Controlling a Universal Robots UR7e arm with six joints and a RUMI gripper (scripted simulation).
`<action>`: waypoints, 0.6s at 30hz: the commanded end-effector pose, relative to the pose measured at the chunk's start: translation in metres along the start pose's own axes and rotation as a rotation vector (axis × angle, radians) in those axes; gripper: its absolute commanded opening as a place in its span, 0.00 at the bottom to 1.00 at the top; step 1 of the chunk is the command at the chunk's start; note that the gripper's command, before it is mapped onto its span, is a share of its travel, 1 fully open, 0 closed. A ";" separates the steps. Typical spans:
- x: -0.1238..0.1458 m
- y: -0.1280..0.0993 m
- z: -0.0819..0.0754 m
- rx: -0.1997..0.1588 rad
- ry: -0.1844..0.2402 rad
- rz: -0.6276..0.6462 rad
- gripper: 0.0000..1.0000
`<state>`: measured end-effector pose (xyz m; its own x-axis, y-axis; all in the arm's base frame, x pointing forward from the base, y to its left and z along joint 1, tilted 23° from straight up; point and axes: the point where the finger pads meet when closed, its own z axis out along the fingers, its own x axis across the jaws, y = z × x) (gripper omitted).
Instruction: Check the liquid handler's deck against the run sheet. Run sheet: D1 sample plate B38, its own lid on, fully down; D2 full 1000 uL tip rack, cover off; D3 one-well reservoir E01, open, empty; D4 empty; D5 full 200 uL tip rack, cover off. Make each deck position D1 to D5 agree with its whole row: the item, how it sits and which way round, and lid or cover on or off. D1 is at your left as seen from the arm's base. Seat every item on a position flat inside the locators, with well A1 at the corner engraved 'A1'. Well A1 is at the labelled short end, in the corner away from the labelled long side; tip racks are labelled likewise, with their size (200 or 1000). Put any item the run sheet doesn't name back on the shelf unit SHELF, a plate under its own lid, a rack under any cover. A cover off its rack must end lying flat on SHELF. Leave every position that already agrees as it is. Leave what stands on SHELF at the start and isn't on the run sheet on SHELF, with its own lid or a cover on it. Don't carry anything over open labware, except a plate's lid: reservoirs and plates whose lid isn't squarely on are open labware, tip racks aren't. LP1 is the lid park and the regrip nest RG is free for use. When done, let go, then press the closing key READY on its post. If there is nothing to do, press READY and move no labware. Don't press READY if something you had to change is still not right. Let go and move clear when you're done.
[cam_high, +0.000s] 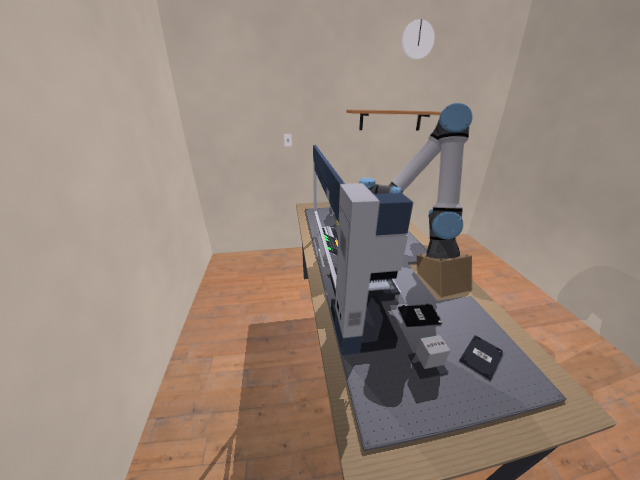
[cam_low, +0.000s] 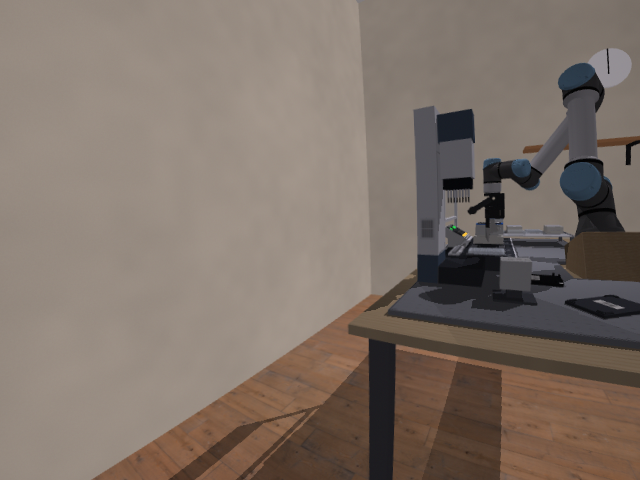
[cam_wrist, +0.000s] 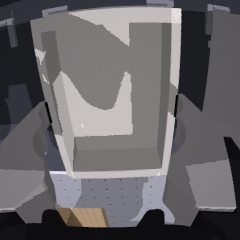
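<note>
My gripper (cam_wrist: 112, 98) (cam_low: 492, 219) is shut on a pale grey one-well reservoir (cam_wrist: 112, 95) (cam_low: 489, 236), gripped across its long sides. The reservoir is open, and its single well looks empty. In the exterior view it hangs low over the deck, just behind the liquid handler's pipetting head (cam_low: 458, 192). In the top view the handler's tower (cam_high: 356, 248) hides both gripper and reservoir. The wrist view shows dark deck locators around the reservoir and perforated base plate (cam_wrist: 107, 192) below it. I cannot read any label on it.
A black labelled item (cam_high: 415, 315) lies on the near deck. A grey labelled box on a post (cam_high: 433, 350) (cam_low: 514, 275) stands in front of it. A flat black labelled pad (cam_high: 481, 355) (cam_low: 602, 304) lies to the right. Pale labware (cam_low: 537, 231) sits further back, beside the arm's brown pedestal (cam_high: 444, 273).
</note>
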<state>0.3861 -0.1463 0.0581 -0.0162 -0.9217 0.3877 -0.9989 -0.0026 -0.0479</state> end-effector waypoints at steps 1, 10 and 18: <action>-0.001 0.001 0.000 0.000 0.000 -0.001 0.00; -0.002 0.003 0.004 -0.004 -0.003 -0.002 0.00; -0.002 0.003 0.006 -0.003 -0.002 -0.002 0.00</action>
<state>0.3850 -0.1472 0.0544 -0.0155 -0.9220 0.3870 -0.9989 -0.0027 -0.0465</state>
